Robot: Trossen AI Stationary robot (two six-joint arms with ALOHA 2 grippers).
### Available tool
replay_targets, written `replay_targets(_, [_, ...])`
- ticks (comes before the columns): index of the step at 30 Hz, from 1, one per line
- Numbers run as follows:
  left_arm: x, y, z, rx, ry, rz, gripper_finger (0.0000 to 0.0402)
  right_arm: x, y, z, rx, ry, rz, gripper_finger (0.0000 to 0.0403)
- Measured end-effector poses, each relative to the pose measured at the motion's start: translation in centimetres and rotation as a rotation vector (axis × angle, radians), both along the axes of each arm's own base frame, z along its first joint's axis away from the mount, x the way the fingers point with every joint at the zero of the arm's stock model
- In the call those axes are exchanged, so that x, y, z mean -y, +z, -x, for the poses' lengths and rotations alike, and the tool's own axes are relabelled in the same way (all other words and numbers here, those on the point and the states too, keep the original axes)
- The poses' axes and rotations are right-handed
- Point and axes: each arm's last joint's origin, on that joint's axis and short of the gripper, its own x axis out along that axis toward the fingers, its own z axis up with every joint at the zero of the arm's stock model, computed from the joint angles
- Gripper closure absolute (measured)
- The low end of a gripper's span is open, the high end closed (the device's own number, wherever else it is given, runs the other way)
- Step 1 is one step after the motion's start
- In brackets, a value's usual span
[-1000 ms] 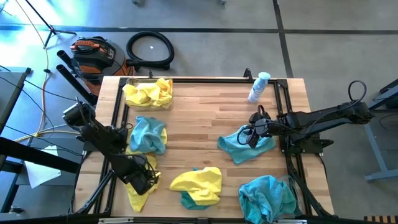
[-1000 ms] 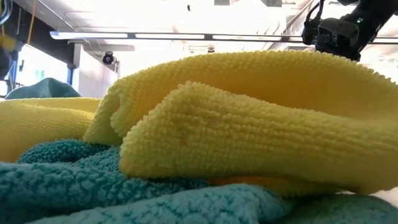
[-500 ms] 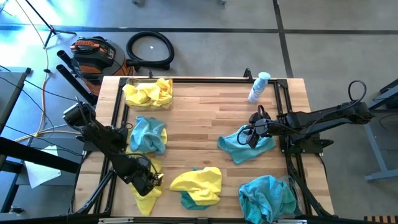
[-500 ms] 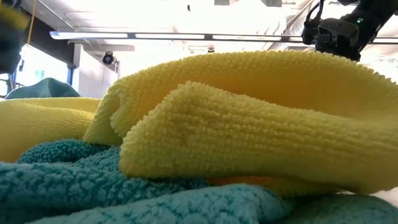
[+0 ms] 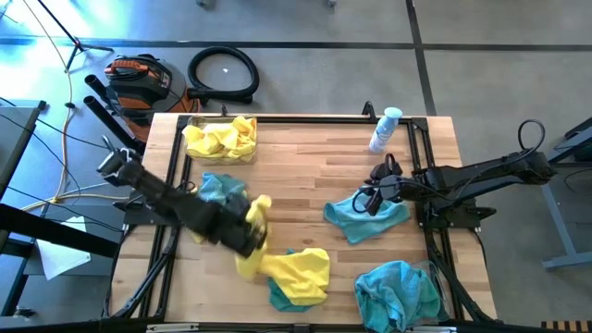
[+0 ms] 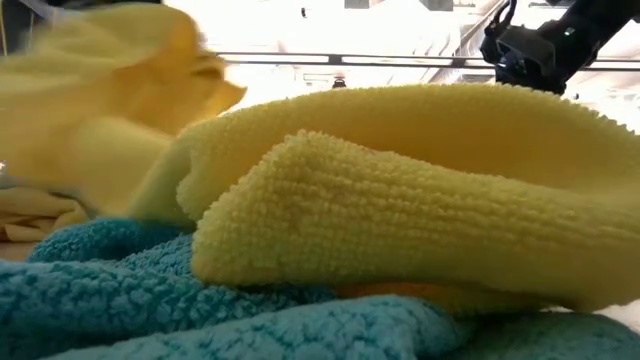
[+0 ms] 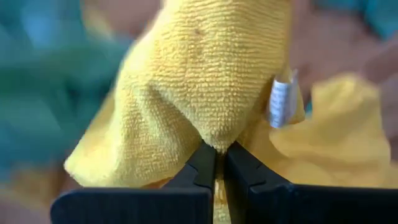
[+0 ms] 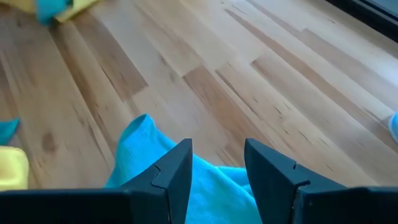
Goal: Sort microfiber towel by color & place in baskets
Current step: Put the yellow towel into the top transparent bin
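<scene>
Yellow towel (image 7: 205, 81) pinched in L pincer (image 7: 216, 163)

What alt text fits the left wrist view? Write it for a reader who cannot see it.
The left gripper is shut on a fold of a yellow microfiber towel, which fills most of the view. A small white tag shows at the towel's edge, with blurred teal and yellow cloth behind.

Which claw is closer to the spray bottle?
The right claw, just below the spray bottle over a blue towel. The left claw is far across the table.
</scene>
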Motion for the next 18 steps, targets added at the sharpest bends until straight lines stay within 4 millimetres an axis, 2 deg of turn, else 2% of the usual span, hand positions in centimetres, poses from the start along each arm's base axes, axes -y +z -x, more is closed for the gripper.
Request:
replay_targets(6, [-7.4,4.2,-1.6,-0.112,-0.096,-0.265,0.0401,0.0,0.2,-0.3,0.044,-0.008,-0.013,0.026])
replay_targets(10, [-13.2,5.7,-1.6,-0.235,-0.13,-0.379,0.0401,0.0,0.3,-0.3,0.074,-0.066,-0.047,0.026])
replay_targets(14, [-18.6,6.8,-0.1,-0.317,-0.091,-0.443,0.0401,0.0,0.3,-0.3,0.092,-0.105,-0.076,0.026])
replay_targets(18, [-23.1,8.0,2.4,-0.396,0.0,-0.519,0.0401,0.0,0.0,-0.6,0.094,-0.145,-0.108,0.026])
